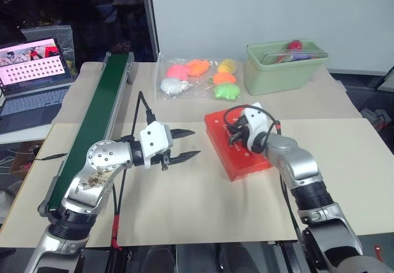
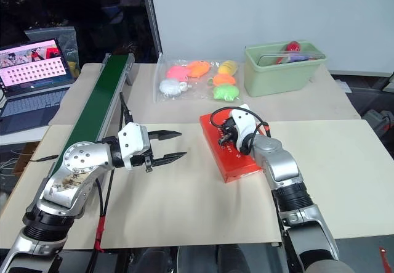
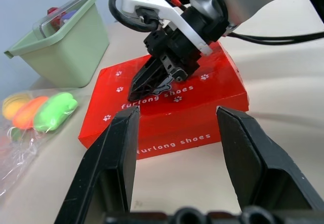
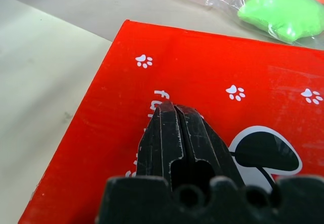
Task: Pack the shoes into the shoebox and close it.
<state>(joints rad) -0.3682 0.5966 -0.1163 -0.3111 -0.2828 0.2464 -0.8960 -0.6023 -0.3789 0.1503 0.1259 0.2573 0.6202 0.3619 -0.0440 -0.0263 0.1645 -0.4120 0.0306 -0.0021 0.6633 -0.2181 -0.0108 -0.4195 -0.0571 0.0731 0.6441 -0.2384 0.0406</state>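
i had the right gripper (image 3: 147,85) jaws clenched empty, tips pressing the shoebox (image 1: 215,128) lid flat; left gripper (image 1: 184,145) beside the box, jaws released, moving.

Worktop (image 1: 184,211) covered in beige sheeting. On it: closed red shoebox (image 1: 223,138) near centre; clear bag of coloured toys (image 1: 197,77) behind it; pale green bin (image 1: 284,67) at the far right; green conveyor strip (image 1: 98,110) along the left side.
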